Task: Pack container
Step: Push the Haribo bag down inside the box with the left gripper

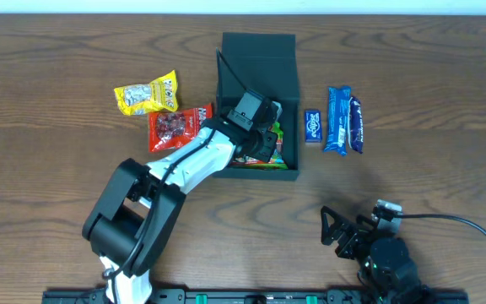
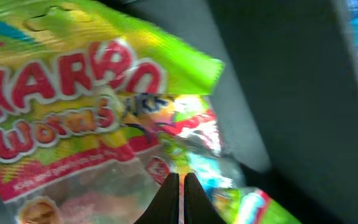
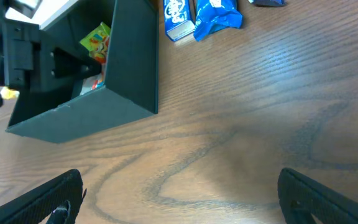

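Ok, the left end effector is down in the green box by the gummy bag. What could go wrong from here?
1. The left end effector is shut with its tips right at the gummy bag; pulling out could drag the bag up with it.
2. The left arm crosses the box wall, close to the red packet; a sideways withdrawal might shove either.

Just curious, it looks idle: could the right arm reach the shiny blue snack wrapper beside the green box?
Probably yes. The right end effector is open, only bare wooden table lies between it and the shiny blue plastic wrapper, and the dark green rectangular box stands aside.
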`<state>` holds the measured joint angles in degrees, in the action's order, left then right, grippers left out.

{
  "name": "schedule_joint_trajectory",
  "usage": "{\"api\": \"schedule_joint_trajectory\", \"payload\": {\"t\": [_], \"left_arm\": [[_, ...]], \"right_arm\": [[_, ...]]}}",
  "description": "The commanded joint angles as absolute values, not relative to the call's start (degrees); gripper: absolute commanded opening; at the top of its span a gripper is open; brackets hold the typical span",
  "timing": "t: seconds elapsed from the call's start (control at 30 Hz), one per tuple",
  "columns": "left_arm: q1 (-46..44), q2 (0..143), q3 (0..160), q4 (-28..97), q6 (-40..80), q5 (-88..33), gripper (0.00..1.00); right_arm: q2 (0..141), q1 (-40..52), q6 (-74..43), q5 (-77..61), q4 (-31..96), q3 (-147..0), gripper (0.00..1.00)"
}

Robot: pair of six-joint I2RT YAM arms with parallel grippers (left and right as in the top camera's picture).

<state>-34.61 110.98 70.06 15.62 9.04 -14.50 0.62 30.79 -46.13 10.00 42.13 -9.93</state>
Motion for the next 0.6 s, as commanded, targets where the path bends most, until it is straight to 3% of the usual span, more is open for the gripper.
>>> {"api": "schedule_joint_trajectory", "payload": {"t": [0.0,0.23,0.57], "left_arm": [[-34.65,112.84,69.91,15.18,9.23,-11.38,0.06],[-34.70,113.14,69.91,15.38,9.26,-2.28,0.06],[-34.70,112.57,72.66,18.24,9.26,0.89,0.06]], "right_arm": [[0.27,31.16,-46.68,10.00,42.19,-9.63,0.99],[0.27,31.16,-46.68,10.02,42.22,-9.63,0.99],[0.27,31.16,-46.68,10.02,42.22,-9.63,0.99]]}}
